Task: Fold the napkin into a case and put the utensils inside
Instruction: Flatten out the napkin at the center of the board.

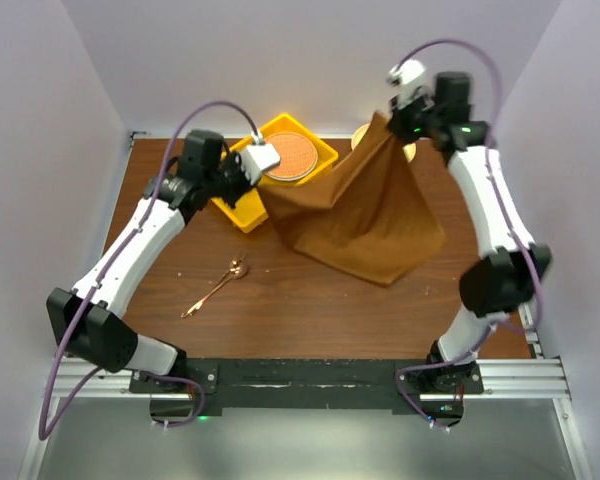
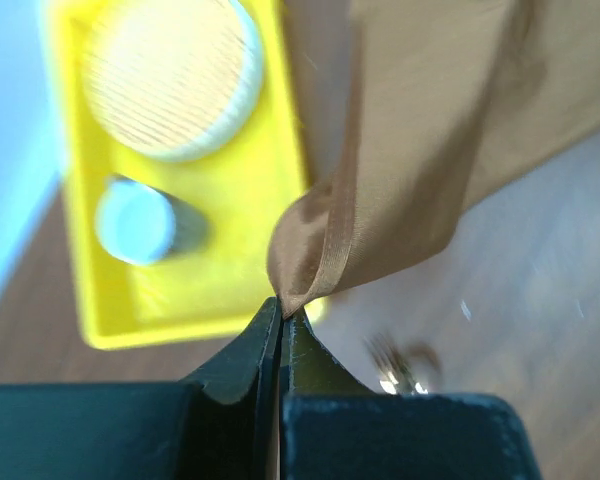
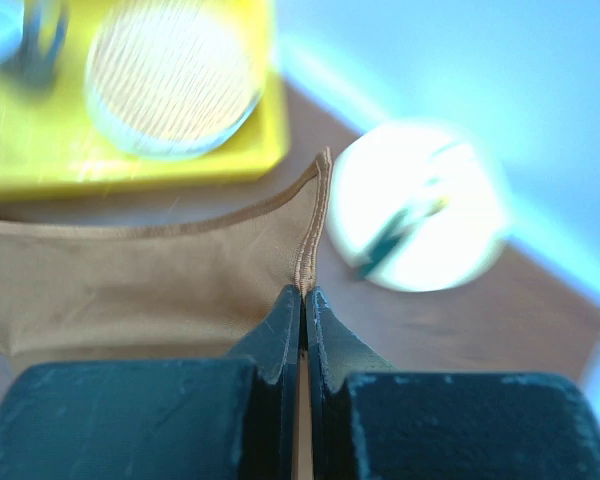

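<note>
You're working inside a pale-walled booth on a dark wooden table (image 1: 310, 300), and the job has barely begun. The napkin (image 1: 365, 220) is not folded into a case yet. It is off the table along its top edge, strung between your two arms like a sagging sheet, with only its lower corner resting on the wood near the middle.

Your left gripper (image 2: 282, 310) is closed tight on one corner of the cloth, just above the yellow tray (image 1: 240, 212). Your right gripper (image 3: 305, 292) is pinched shut on the hemmed edge at the far right, higher up.

The spoon (image 1: 215, 290) lies untouched on the table in front of the left arm, well apart from the napkin. I'd say all the folding and the loading are left to do.

The tray at the back holds a round woven mat (image 1: 290, 157). A white plate (image 3: 420, 205) sits past the cloth, and what lies on it is too blurred to name.
</note>
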You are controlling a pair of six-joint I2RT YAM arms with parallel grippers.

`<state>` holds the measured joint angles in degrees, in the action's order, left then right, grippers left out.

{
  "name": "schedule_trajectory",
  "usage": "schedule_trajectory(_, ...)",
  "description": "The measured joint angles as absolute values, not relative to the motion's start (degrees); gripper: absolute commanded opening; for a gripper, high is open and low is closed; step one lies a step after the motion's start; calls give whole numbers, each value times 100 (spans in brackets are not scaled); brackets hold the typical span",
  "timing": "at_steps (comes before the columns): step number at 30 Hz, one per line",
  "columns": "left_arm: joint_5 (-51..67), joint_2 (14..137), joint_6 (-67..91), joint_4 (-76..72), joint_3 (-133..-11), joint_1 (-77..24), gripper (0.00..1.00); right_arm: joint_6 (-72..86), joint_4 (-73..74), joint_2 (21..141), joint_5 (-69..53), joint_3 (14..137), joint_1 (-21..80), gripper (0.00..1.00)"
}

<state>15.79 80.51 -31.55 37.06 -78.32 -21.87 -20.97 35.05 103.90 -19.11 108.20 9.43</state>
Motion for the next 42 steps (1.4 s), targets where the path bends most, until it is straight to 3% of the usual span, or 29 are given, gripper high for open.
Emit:
schedule_trajectory(5,1111,8705,-2523,3454,-9885,-2187,0,-1855,2825,8746,-1575,10759,587,0)
schedule_trajectory(11,1007,9065,-2263,3365,-11472,-2191,0,-1643,1890,7203,-1114,10245,720,0)
schedule_trajectory(20,1339,6882,-2353,3098,-9900,-2370,0,-1424,1680,5347,-934,9290,714,0)
schedule_trajectory(27,2005,5607,-2355,3142,-9889,-2373,0,-1085,2397,4117,-1072,9358,714,0)
schedule_trajectory(34,2477,6152,-2298,3151,-10274,-2377,0,-893,2775,4112,-582,9660,722,0)
schedule_trajectory(42,2147,8211,-2154,2467,-9367,-2486,0,-1223,2394,4958,834,7330,718,0)
